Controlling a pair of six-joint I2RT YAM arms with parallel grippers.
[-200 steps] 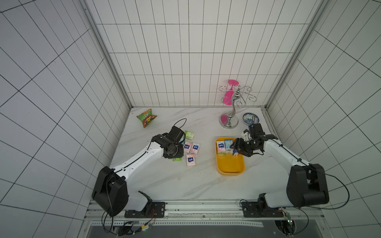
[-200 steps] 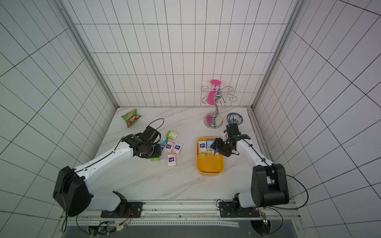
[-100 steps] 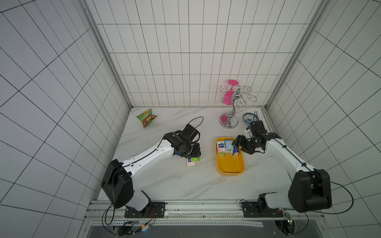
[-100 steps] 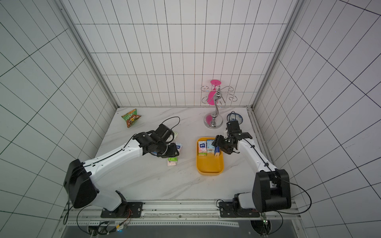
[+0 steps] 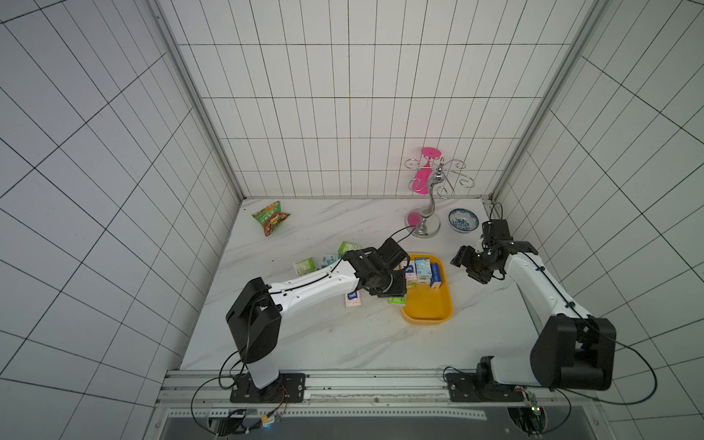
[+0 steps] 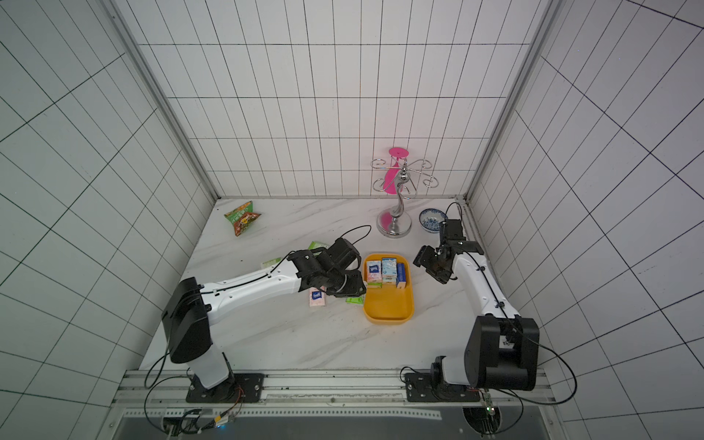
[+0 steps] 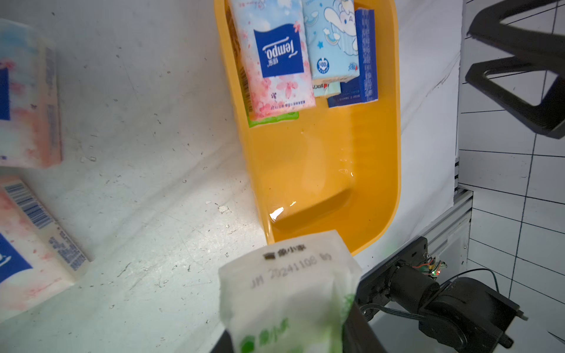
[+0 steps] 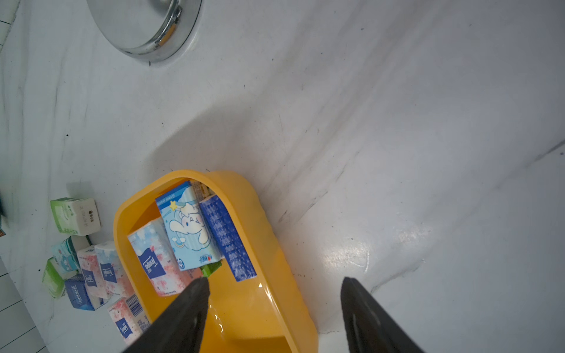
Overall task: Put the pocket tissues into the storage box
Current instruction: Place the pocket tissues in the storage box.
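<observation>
Left wrist view: left gripper clamped on a green-white packet at the box near-left rim. Five packets lie in its far end. Right gripper, fingers apart, empty, hovers right of the box. Right wrist view shows seven loose packets left of the box; in both top views the left arm hides most. Bag at tabletop far-left corner; stand, bowl far-right.

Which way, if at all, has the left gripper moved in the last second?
Yes. The left gripper, shut on a green packet, has moved toward the storage box, now beside its rim.
</observation>
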